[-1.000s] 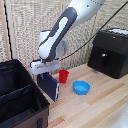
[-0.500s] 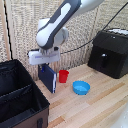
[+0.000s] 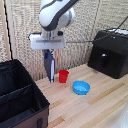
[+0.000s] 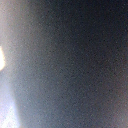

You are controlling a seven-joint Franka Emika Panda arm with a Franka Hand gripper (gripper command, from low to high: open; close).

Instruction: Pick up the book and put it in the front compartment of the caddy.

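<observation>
book (image 3: 49, 68): dark navy blue, pale page edge
caddy (image 3: 20, 100): black fabric
cup (image 3: 63, 76): red
bowl (image 3: 81, 88): light blue
machine (image 3: 111, 52): black
table (image 3: 100, 107): pale wood grain

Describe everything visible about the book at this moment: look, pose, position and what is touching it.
The book is a thin, flat, dark navy hardcover with a pale strip of page edge showing. It hangs upright, edge-on to the exterior view, clear of the wooden table. Its top is clamped in the gripper; nothing else touches it. It hangs beside the red cup and to the exterior view's right of the caddy, not yet over it. The wrist view shows only a dark blur.
</observation>
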